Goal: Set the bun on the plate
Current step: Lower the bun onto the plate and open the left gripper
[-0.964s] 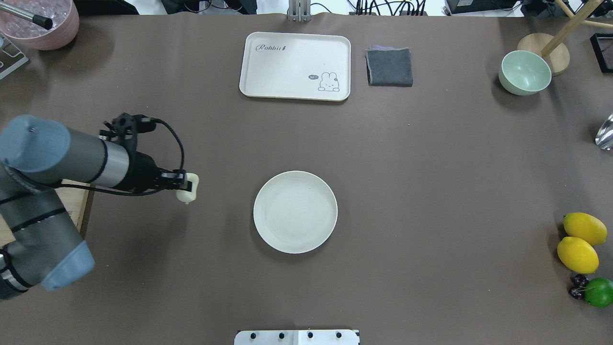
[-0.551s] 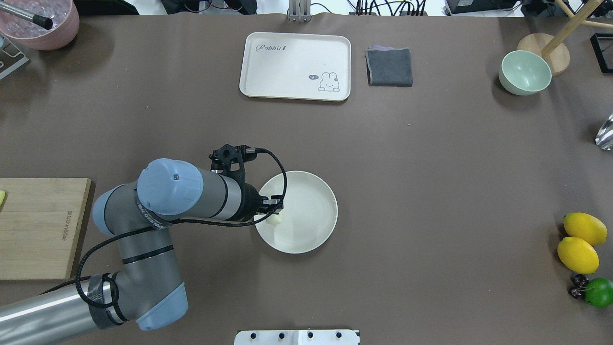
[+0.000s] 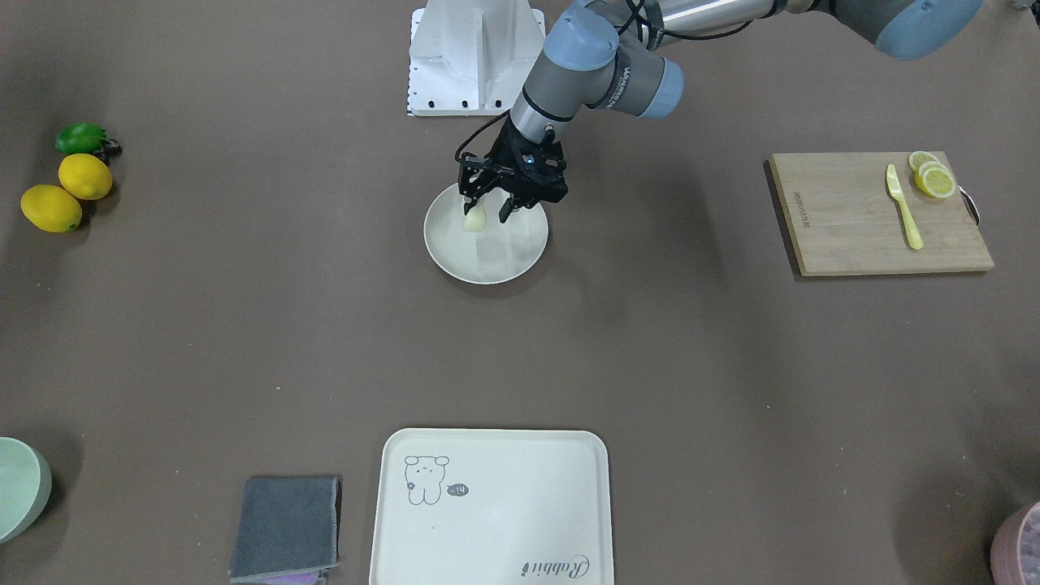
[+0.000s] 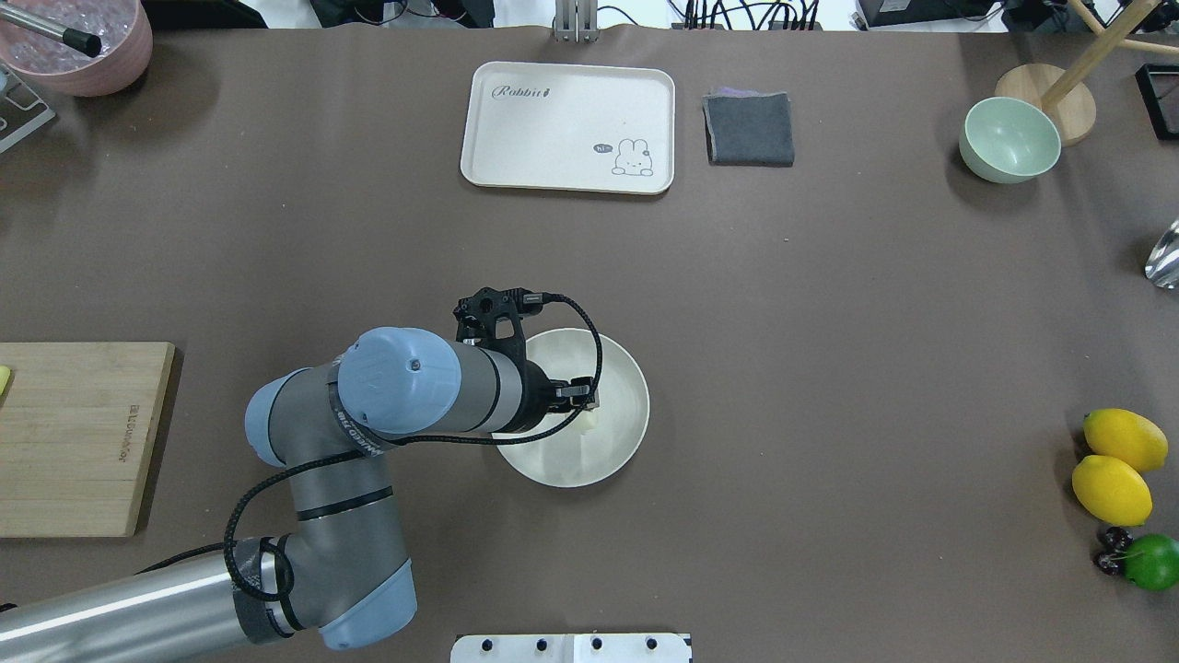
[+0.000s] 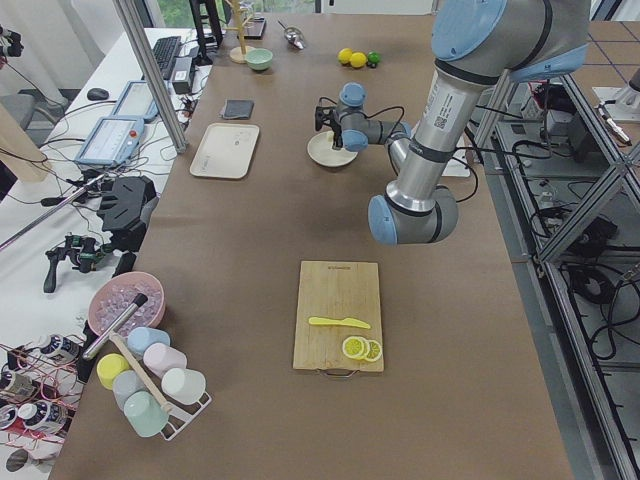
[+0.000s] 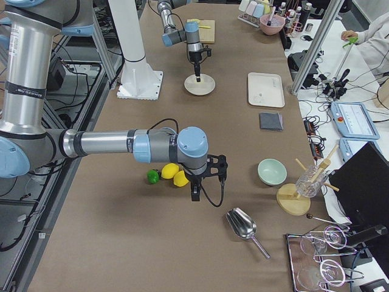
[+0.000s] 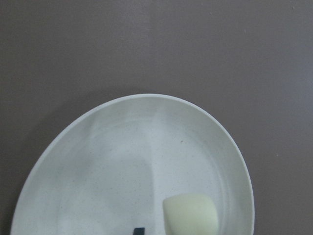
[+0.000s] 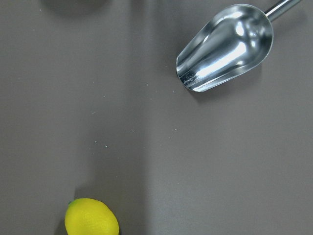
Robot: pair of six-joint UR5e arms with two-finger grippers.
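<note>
Overhead, the left arm [image 4: 405, 396] covers the plate's [image 4: 622, 373] left side, and the left pincer [image 3: 486, 206] hides all but a sliver of the bun [image 4: 590, 422]. The left wrist view cuts both off at its bottom and shows only one dark fingertip [image 7: 139, 231]. The right pincer [image 6: 195, 193] is too small to tell how its jaws stand. At the worktop's right edge the overhead view crops the scoop [image 4: 1164, 254]; a dark lump [image 4: 1112, 551] by the lime [image 4: 1153, 562] there is too small to name. The pink bowl [image 4: 83, 55] at the far left corner is cropped too.

The small pale bun [image 3: 474, 220] still hangs at the left pincer, (off-centre) over the round cream-white plate [image 3: 488, 274].
</note>
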